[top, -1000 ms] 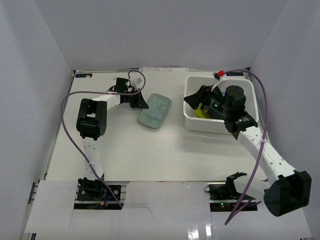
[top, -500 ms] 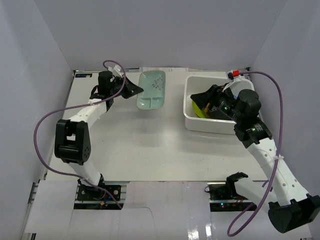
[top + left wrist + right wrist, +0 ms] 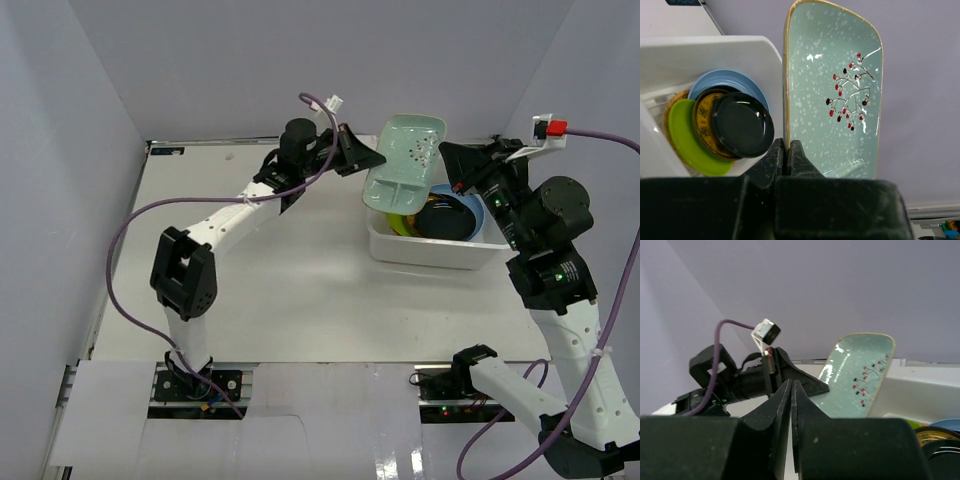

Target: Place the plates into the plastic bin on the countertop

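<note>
A pale grey-green rectangular plate with a red-berry branch hangs tilted on edge over the left rim of the white plastic bin. My left gripper is shut on its rim, which shows between the jaws in the left wrist view at the gripper. Inside the bin lie a light-blue plate, a lime-green plate, a dark gold-centred plate and a glossy black plate. My right gripper hovers above the bin's far side, shut and empty; its wrist view faces the held plate.
The off-white countertop lies between grey-white walls on three sides. The bin stands at the far right. A purple cable loops from the left arm, and another runs from the right arm.
The left arm swung right and lifted the rectangular plate from the far middle of the table to over the bin's left rim. The right gripper shut and rose higher above the bin.
</note>
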{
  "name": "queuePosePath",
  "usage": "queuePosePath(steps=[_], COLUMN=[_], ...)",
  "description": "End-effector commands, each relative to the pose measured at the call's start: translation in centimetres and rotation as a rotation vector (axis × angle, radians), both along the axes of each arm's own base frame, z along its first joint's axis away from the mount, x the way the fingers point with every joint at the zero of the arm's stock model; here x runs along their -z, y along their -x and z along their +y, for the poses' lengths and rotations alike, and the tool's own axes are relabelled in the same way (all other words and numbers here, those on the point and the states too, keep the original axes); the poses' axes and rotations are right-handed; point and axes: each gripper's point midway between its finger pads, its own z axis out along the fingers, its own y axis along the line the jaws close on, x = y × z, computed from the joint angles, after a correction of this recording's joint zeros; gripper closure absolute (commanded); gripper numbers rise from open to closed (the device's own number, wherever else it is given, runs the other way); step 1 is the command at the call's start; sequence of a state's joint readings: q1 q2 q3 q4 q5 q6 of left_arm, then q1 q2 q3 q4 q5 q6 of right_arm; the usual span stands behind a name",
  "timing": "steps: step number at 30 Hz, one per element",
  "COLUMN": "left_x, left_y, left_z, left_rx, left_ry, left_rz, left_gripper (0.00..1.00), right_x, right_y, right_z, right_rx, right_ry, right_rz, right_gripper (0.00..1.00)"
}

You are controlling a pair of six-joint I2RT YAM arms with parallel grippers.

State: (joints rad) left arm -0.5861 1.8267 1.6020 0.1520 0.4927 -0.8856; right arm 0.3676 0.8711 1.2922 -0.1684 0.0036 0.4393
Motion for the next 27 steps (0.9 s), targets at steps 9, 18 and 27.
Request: queuePosePath(steps=[9,18,27], left_x=[0.9,6.7,12.3], left_y=[-3.3,-6.3,-5.8], left_z=[-11.2,-14.3,-14.8], left_rx=[0.017,-0.006,0.025], left_ry=[0.004,-0.052,-0.152], left_rz=[-0.028,-0.028,-0.023], left_gripper=[1.00,1.00,0.73], right_x=[0.5,3.6,6.0], right_y=[0.2,0.0,-1.3], right_z=[-1.5,0.5,-0.1], right_rx=[0.072,-0.030,0.027], right_ry=[0.039,0.050,0.051], right_rz=[-0.007,0.044,0.086], right_gripper=[0.91,0.87,0.76])
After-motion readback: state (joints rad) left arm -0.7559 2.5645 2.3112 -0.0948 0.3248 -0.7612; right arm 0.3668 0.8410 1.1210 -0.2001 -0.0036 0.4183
